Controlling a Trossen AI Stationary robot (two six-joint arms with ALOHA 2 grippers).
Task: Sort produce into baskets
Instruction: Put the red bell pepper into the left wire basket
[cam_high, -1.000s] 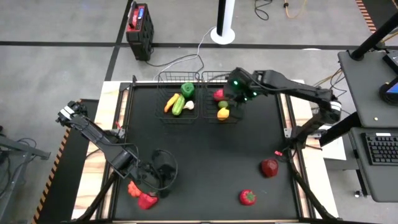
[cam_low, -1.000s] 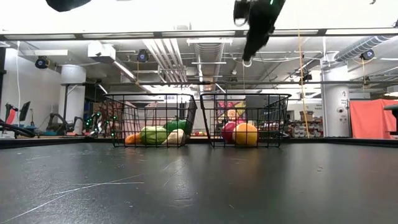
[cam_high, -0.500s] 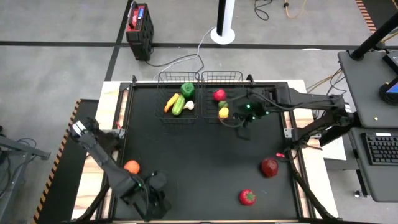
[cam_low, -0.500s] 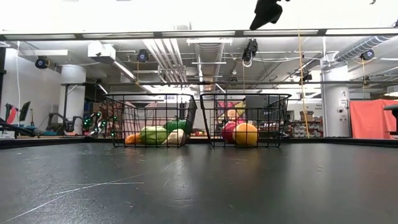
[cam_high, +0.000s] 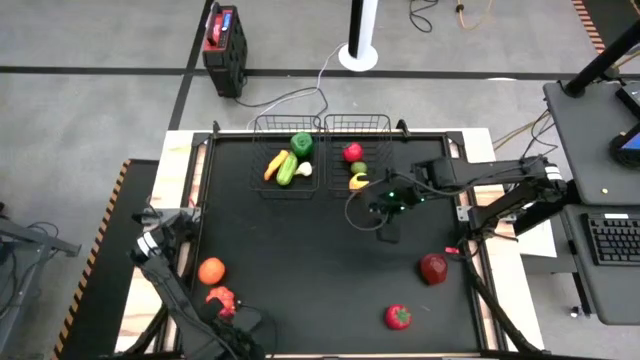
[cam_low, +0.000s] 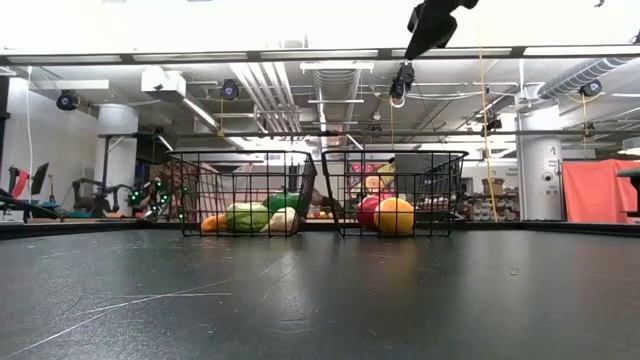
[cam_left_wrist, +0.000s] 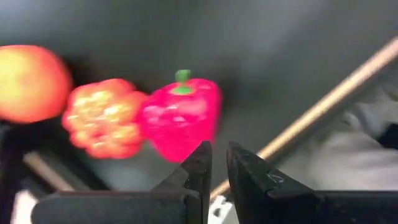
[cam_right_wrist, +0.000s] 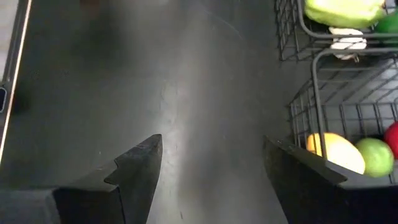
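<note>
Produce is still split: the right gripper (cam_high: 388, 222), empty, has left the right basket (cam_high: 357, 125), jaws apart, while the left gripper (cam_left_wrist: 217, 163), jaws nearly shut, now faces the red pepper (cam_left_wrist: 181, 116) on the surface, unsorted.

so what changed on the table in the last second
The right gripper pulled back from over the right basket toward mid-table, its fingers open and empty. The left gripper swung toward the table's near left corner, shut and empty, uncovering an orange fruit. Both baskets' contents, the apple and the other red piece stayed put.
</note>
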